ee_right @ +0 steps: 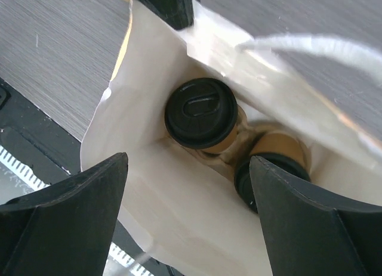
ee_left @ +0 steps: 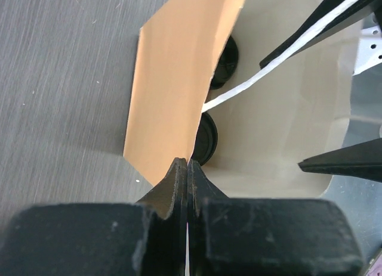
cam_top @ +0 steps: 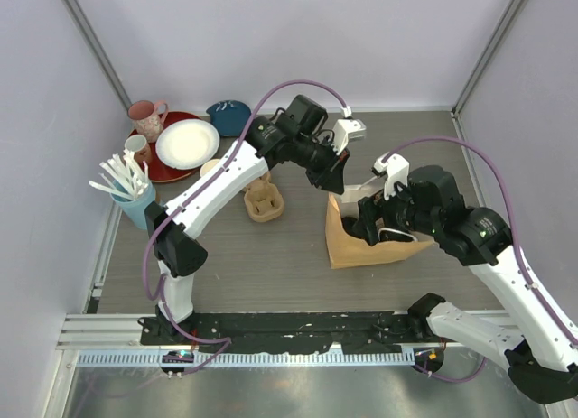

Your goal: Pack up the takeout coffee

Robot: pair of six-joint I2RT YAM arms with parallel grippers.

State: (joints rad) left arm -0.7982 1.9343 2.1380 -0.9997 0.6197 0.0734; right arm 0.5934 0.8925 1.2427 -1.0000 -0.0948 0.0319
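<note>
Both takeout coffee cups (ee_right: pixel 200 113) sit inside the paper bag (cam_top: pixel 361 251), centre-right of the top view, so packing looks done. The left gripper (ee_left: pixel 187 168) pinches the bag's rim, and the right gripper (ee_right: pixel 188 163) hangs open, empty.

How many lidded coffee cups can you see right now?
2, both inside the paper bag: first cup with its lid fully showing, second cup beside it, partly hidden. More could be hidden.
</note>
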